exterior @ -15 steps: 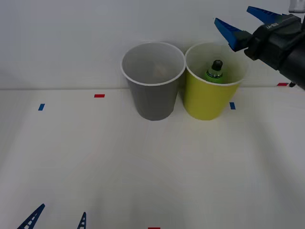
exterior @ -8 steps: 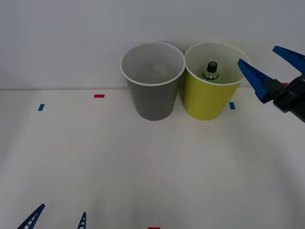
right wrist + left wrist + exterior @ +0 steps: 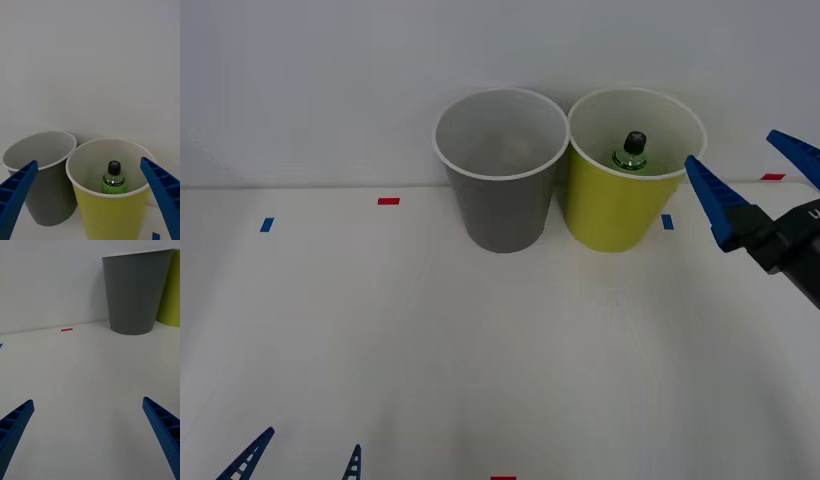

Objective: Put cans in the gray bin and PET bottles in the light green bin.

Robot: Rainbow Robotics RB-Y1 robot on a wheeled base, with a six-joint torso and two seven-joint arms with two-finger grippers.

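front view: two tall round plastic bins, tapered like cups with white rims, stand touching side by side on the white table (image 3: 480,350). the green translucent pet bottle (image 3: 631,152) with its black screw cap stands upright inside the light green bin (image 3: 620,205); the gray bin (image 3: 502,200) sits beside it, farther from the right gripper (image 3: 755,185). that gripper hangs just beside the light green bin, its ribbed blue fingers spread wide, holding nothing. the left gripper (image 3: 295,460) is parked low at the near table edge, fingers also apart. small red and blue tape marks dot the table before a plain white wall.

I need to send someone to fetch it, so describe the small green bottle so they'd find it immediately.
Two tall bins stand together against the white wall. The PET bottle stands upright inside the light green bin, right of the gray bin; it is bright green with a black cap.
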